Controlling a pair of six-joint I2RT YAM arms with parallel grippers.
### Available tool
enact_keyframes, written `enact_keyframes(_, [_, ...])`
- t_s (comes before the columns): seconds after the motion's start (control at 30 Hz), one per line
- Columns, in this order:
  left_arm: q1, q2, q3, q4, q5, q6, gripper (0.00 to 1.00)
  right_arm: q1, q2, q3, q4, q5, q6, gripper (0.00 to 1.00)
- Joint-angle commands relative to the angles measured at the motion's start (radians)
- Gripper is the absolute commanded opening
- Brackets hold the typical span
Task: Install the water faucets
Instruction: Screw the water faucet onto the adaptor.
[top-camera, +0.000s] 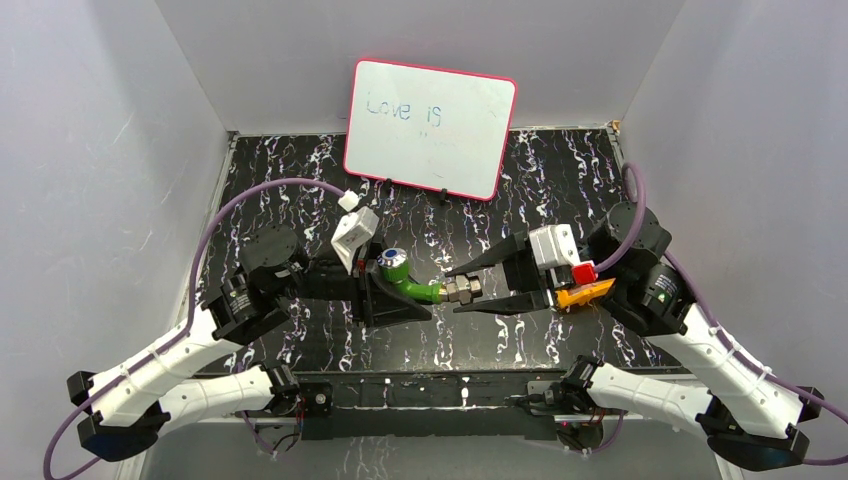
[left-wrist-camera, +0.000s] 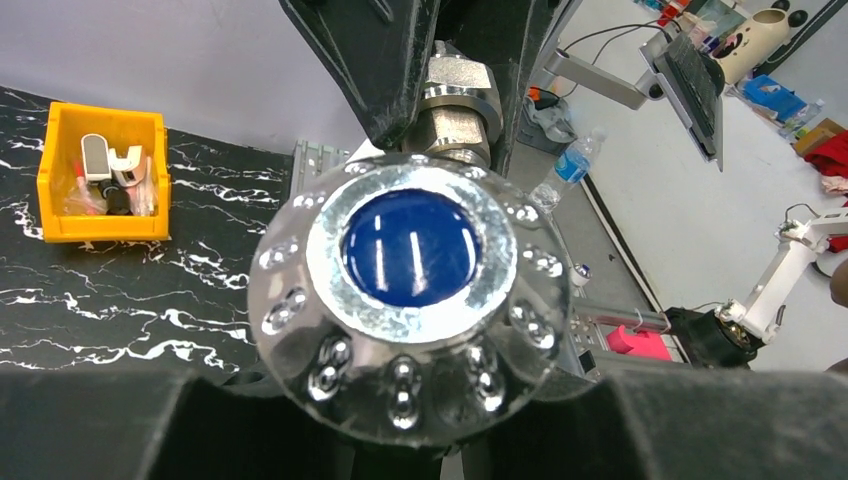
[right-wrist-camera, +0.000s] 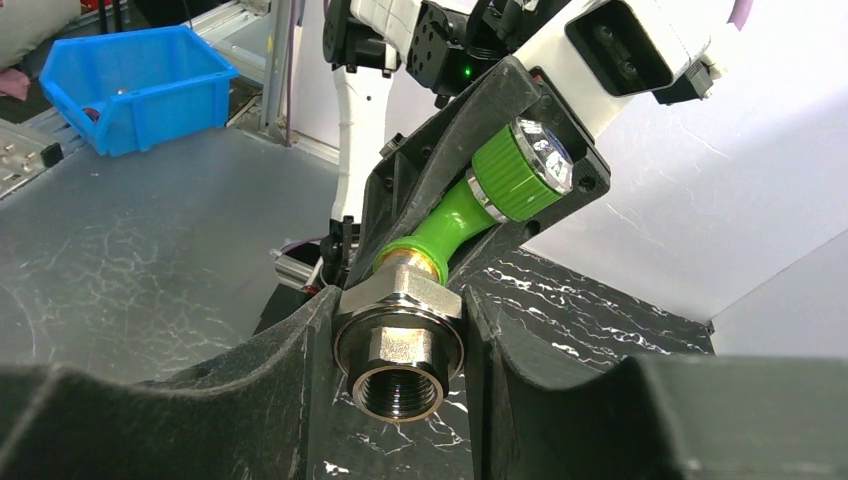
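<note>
the tap (top-camera: 418, 288) is held above the black marbled surface (top-camera: 470, 200), stretched between the two arms. its green body just under the blue-and-silver knob (left-wrist-camera: 410, 250) is clamped by the left fingers (top-camera: 388, 305), while its silver threaded fitting (right-wrist-camera: 400, 345) is gripped from both sides by the right fingers (right-wrist-camera: 250, 400), with the threaded opening turned toward the right wrist. a whiteboard (top-camera: 430, 128) is propped at the back of the surface.

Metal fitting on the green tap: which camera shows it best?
Right wrist view: the metal fitting fills the foreground, threaded bore facing the lens, hex flats between the fingers of the right hand. Top view shows it small, side-on, on the tap. Left wrist view shows only part behind the knob.
</note>
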Motion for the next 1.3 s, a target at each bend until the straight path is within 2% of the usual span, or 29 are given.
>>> enact_keyframes(0.0, [-0.003,0.013,0.034,0.020,-0.008,0.009,0.00,0.002,0.019,0.056,0.064,0.026,0.008,0.00])
enact_keyframes(0.5, [-0.004,-0.013,0.028,-0.011,-0.030,0.021,0.00,0.003,0.020,0.037,0.005,0.290,-0.031,0.00])
enact_keyframes(0.83, [-0.003,-0.048,0.012,-0.029,-0.081,0.045,0.00,0.002,-0.016,0.022,0.020,0.330,-0.038,0.00])
enact_keyframes(1.27, [-0.003,-0.078,0.006,-0.023,-0.167,0.051,0.00,0.002,-0.045,-0.033,0.036,0.291,-0.078,0.00])
